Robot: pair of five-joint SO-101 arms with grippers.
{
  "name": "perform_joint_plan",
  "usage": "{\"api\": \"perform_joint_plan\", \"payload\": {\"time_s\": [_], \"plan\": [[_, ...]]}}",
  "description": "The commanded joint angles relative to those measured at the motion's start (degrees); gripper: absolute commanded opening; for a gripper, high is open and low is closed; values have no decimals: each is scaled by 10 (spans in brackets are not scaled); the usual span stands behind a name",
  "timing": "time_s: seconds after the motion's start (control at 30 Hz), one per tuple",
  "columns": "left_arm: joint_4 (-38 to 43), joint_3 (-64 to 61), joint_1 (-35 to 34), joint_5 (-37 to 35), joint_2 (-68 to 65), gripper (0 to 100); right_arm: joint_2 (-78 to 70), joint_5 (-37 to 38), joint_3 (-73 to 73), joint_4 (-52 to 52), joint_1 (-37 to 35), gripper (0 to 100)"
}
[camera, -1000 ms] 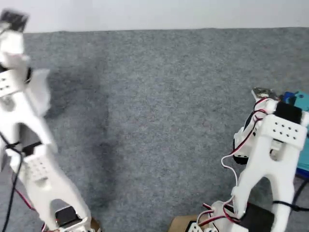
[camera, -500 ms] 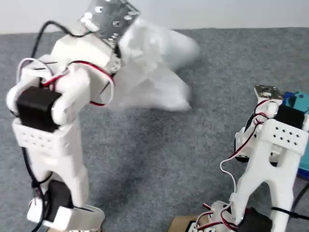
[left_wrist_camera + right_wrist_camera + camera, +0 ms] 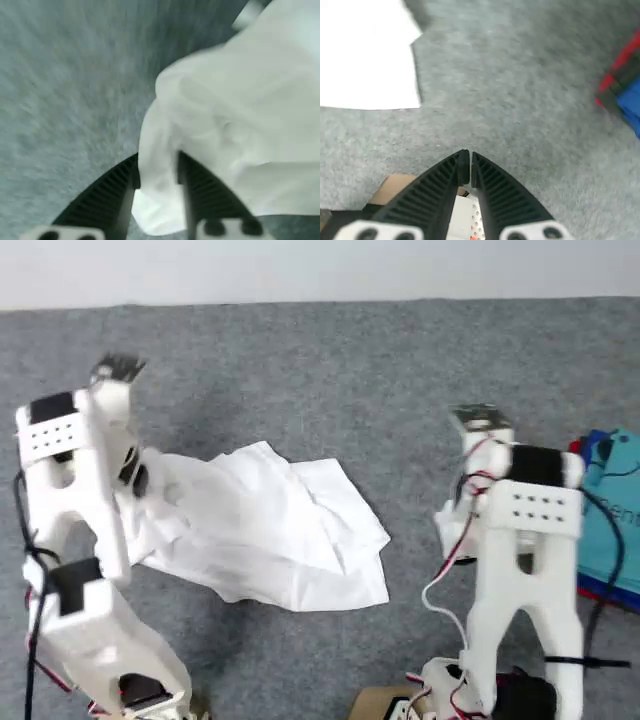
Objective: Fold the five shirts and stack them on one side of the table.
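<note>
My left gripper (image 3: 156,170) releases the white shirt (image 3: 270,540), freshly swung down ahead of its jaws, ready for folding; my right gripper (image 3: 470,160) is closed, empty.

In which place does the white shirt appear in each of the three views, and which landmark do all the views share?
High view: the white shirt lies crumpled on the table's left half, one end at the left arm.
Left wrist view: it lies under the opening left claw and spreads away beyond it.
Right wrist view: a flat white corner lies ahead of the shut right claw, apart from it.
Shared landmark: the grey felt table cover.
</note>
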State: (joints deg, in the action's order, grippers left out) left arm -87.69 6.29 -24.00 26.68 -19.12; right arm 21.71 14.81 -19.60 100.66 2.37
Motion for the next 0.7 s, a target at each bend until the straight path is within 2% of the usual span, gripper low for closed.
{"api": "perform_joint_plan", "payload": {"time_s": [0.0, 0.17, 0.33, 0.67], "plan": [[10, 10, -47, 53, -41, 145, 14, -3, 7, 21, -70, 70], [7, 80, -115, 79, -61, 146, 13, -7, 7, 18, -154, 214], [7, 143, -165, 77, -41, 145, -23, -7, 8, 17, -218, 213], [6, 145, -231, 75, -17, 144, -192, -8, 89, 18, -389, 213]]}}
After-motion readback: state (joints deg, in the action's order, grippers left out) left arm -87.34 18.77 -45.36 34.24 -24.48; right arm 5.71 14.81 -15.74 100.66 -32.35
